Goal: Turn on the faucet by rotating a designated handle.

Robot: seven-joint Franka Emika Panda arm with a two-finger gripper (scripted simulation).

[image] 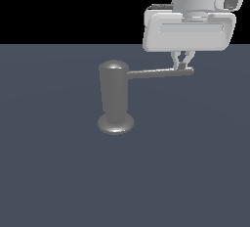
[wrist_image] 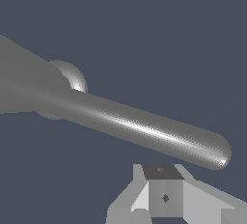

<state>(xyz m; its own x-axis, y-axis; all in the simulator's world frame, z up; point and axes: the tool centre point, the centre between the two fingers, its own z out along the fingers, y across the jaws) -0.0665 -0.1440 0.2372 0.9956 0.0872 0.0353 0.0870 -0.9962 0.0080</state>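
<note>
1. The faucet [image: 115,99] stands upright on the dark surface [image: 58,172].
2. Its handle [image: 158,73] points toward the exterior view's right.
3. The gripper [image: 182,66] sits at the handle's tip, fingers [image: 181,64] narrow; contact with the rod is unclear.

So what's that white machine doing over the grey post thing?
A robot arm is working on a faucet standing upright on a flat dark floor. Its tool has its fingers close together, right at the far end of the handle, the thin rod sticking out sideways from the faucet's top toward the exterior view's right. Whether the fingers press on the rod cannot be told.
</note>
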